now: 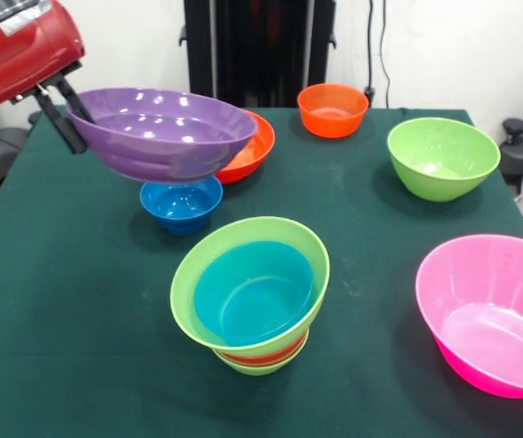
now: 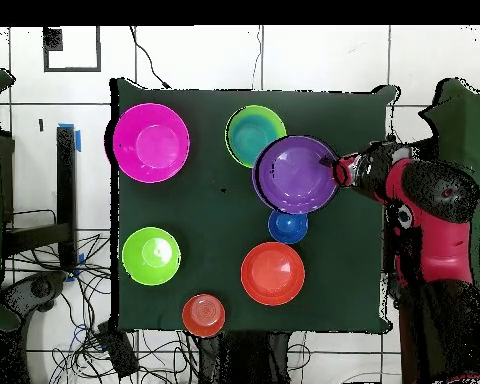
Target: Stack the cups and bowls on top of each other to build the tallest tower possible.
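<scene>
My gripper (image 1: pixel 65 108) (image 2: pixel 336 167) is shut on the left rim of a wide purple bowl (image 1: pixel 165 128) (image 2: pixel 296 175), which hangs tilted above the table. Under it stands a small blue footed bowl (image 1: pixel 181 203) (image 2: pixel 287 227). The tower (image 1: pixel 252 292) (image 2: pixel 254 135) stands near the front middle: a small green base, an orange band, a wide lime green bowl and a blue bowl nested inside it. In the overhead view the purple bowl's edge overlaps the tower's side.
On the green table (image 1: pixel 60 319) also rest a wide orange bowl (image 1: pixel 252 151) (image 2: pixel 273 273) behind the purple one, a small orange bowl (image 1: pixel 332 109) (image 2: pixel 203 315), a lime green bowl (image 1: pixel 442 157) (image 2: pixel 151 256) and a large pink bowl (image 1: pixel 489 310) (image 2: pixel 151 142).
</scene>
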Action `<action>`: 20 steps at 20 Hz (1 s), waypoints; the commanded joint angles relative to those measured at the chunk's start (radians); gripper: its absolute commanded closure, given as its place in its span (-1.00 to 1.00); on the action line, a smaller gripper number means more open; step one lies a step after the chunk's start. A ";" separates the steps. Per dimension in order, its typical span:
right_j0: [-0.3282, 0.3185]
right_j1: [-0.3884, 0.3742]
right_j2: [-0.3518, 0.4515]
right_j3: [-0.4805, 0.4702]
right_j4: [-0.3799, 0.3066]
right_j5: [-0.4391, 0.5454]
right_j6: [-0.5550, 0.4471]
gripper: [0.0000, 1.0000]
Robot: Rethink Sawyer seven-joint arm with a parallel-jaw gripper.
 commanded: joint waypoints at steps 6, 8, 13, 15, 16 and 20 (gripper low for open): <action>-0.013 0.103 0.092 -0.125 -0.101 0.059 -0.083 1.00; -0.012 0.108 0.092 -0.137 -0.102 0.059 -0.074 1.00; 0.005 0.142 0.093 -0.189 -0.096 0.035 -0.045 1.00; 0.021 0.169 0.095 -0.229 -0.089 0.017 -0.022 1.00; 0.031 0.186 0.095 -0.254 -0.085 0.010 -0.005 1.00; 0.053 0.222 0.092 -0.307 -0.071 -0.009 0.028 1.00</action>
